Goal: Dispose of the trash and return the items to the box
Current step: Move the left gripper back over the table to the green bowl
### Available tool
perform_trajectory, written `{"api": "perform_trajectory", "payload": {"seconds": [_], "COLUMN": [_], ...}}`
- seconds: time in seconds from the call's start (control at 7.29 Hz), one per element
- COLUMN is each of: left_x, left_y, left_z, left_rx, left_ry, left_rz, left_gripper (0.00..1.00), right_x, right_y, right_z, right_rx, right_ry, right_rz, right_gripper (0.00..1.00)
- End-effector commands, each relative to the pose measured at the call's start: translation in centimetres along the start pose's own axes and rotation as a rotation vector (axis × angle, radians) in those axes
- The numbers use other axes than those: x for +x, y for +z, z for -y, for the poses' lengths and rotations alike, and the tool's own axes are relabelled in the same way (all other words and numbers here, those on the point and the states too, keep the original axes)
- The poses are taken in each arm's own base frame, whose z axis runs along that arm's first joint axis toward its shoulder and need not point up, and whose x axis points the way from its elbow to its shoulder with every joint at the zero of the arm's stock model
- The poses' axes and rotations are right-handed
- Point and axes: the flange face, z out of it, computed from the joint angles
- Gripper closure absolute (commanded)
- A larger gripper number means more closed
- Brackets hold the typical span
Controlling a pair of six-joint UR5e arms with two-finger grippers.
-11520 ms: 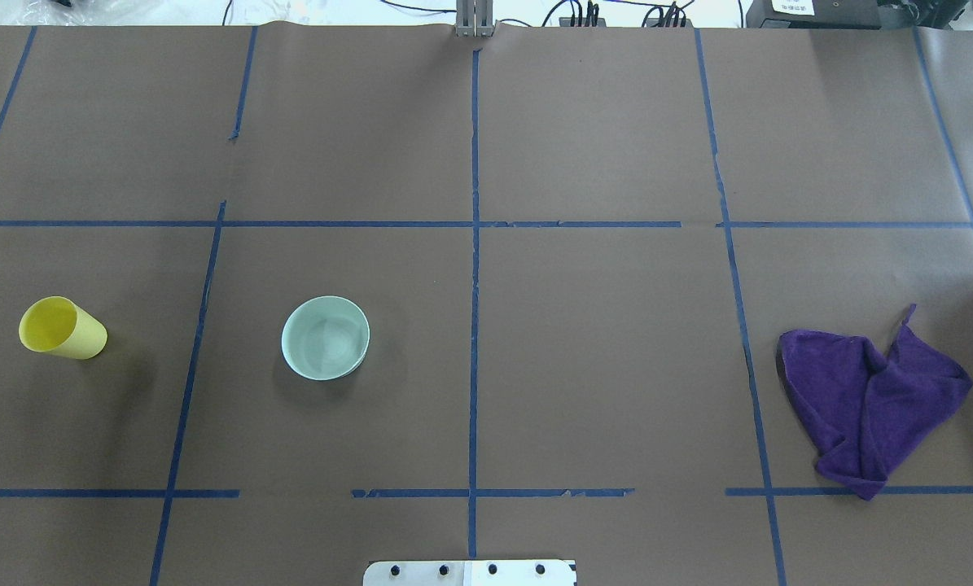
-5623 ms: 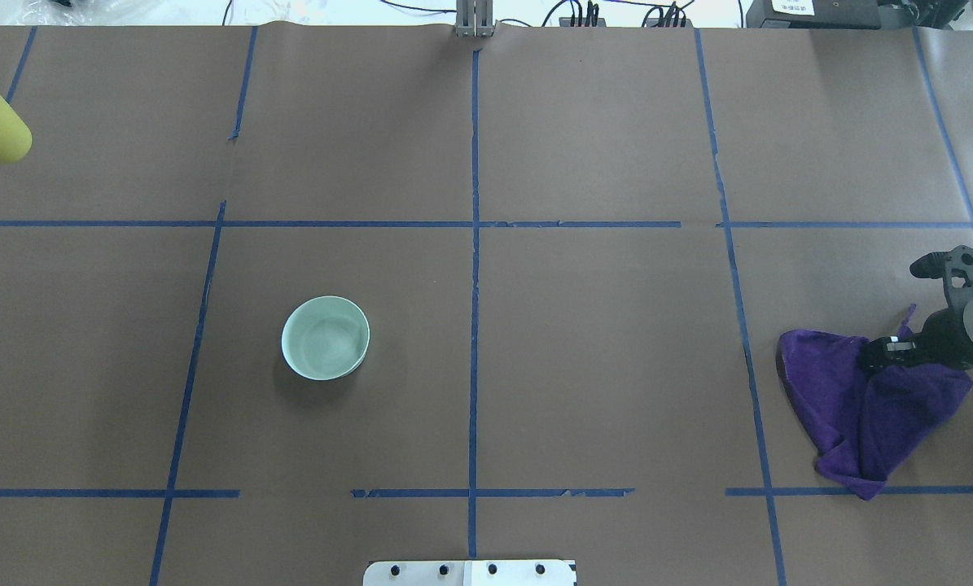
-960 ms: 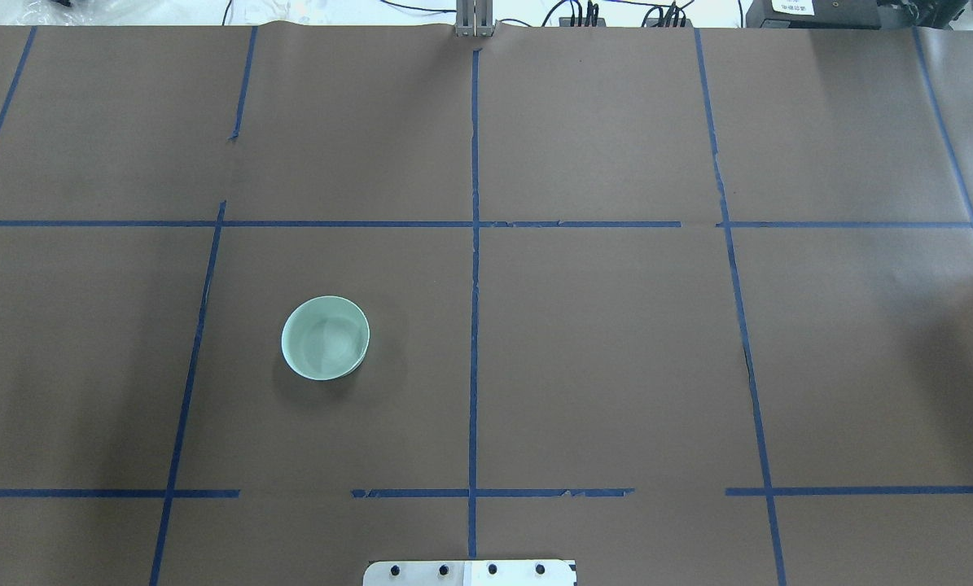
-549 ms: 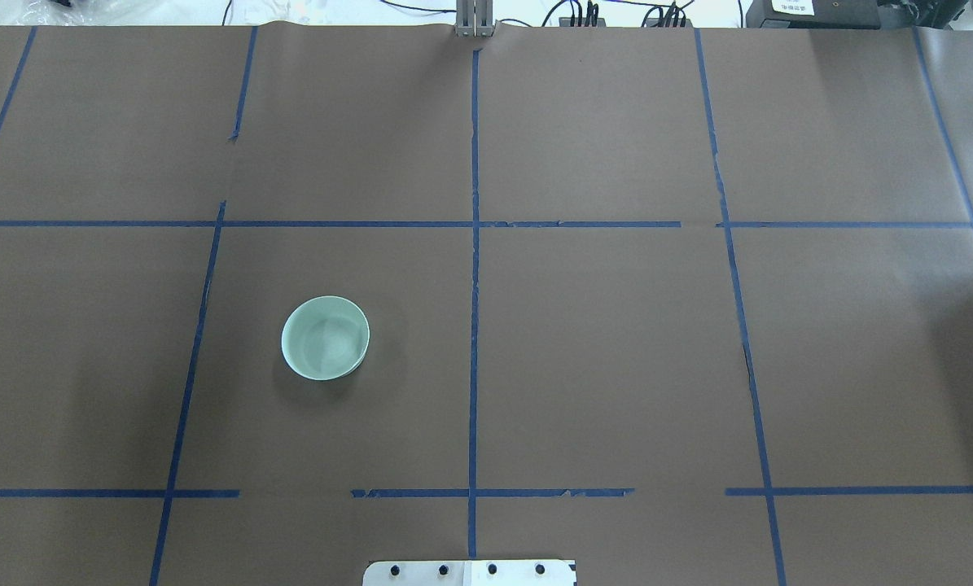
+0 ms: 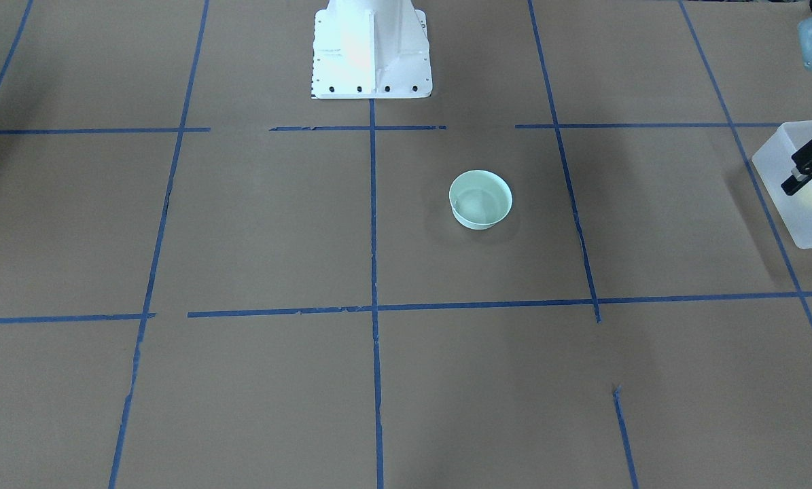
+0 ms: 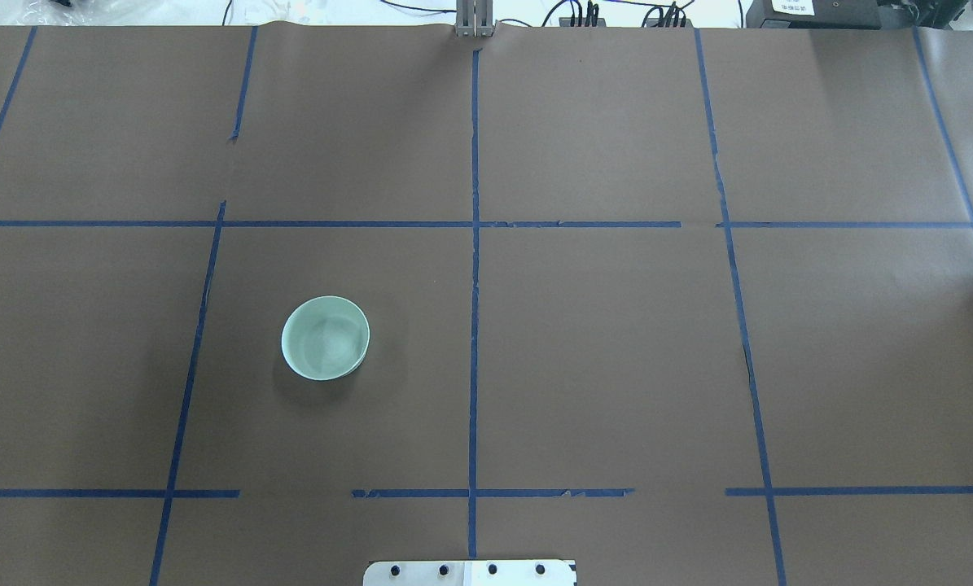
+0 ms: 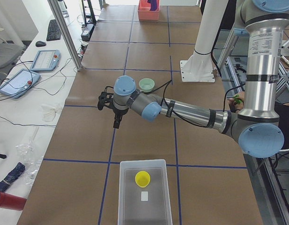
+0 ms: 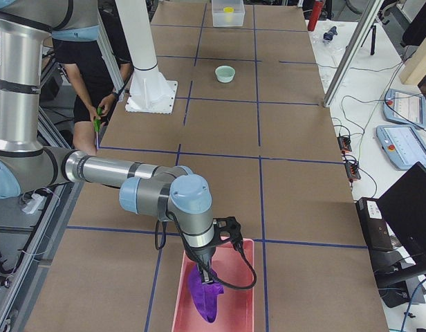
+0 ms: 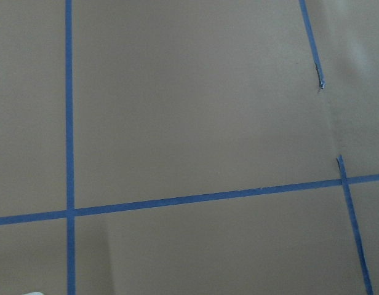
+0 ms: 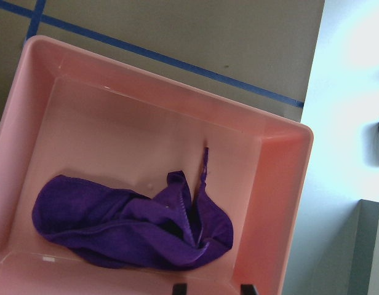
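Observation:
The mint-green bowl (image 6: 325,337) stands upright on the brown table, left of centre; it also shows in the front view (image 5: 480,199). The yellow cup (image 7: 142,178) stands inside the translucent box (image 7: 128,197) at the table's left end. My left gripper (image 7: 116,123) hangs over the table between box and bowl, holding nothing; it is open. In the front view it shows at the right edge (image 5: 808,168) by the box (image 5: 796,227). My right gripper (image 10: 212,289) is opening above a pink bin (image 10: 272,203).
A purple cloth (image 10: 128,224) lies loose in the pink bin (image 8: 244,304) at the table's right end. The white robot base (image 5: 370,47) stands at the robot's edge. Blue tape lines cross the brown paper. A person (image 8: 95,76) stands behind the robot.
Over the last second nothing moves in the overhead view. Since the oldest frames the yellow cup and the purple cloth have left the table, and the right arm has left that view.

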Motion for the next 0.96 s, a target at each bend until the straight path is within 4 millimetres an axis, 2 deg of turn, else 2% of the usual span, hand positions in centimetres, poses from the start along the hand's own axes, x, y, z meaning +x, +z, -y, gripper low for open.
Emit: {"api": "perform_trajectory", "payload": {"seconds": [0.0,0.27,0.41,0.55,0.82], "left_x": [5.9,11.4,13.8,16.0,19.5], "left_y": [1.7,4.2,5.8,7.5,11.0], "left_z": [0.8,0.9,-0.2,-1.5,-4.1], "left_rx": [0.0,-0.008,0.0,0.008,0.005], "left_ry": [-0.053,-0.104,-0.132,-0.156,-0.209], "left_rz": [-0.015,-0.021,-0.026,-0.054,-0.048], "left_gripper": [0.0,0.0,0.0,0.0,0.0], "right_x": [-0.8,-4.5,-6.7,-9.8,-13.9], "right_y": [0.2,-0.1,-0.2,-0.7,-1.2], "right_z": [1.5,6.1,7.8,9.9,11.6], "right_rx": [0.032,0.034,0.032,0.025,0.02], "right_ry": [0.105,0.177,0.207,0.183,0.134], "right_rz": [0.093,0.204,0.249,0.258,0.262], "right_gripper": [0.0,0.0,0.0,0.0,0.0]}}
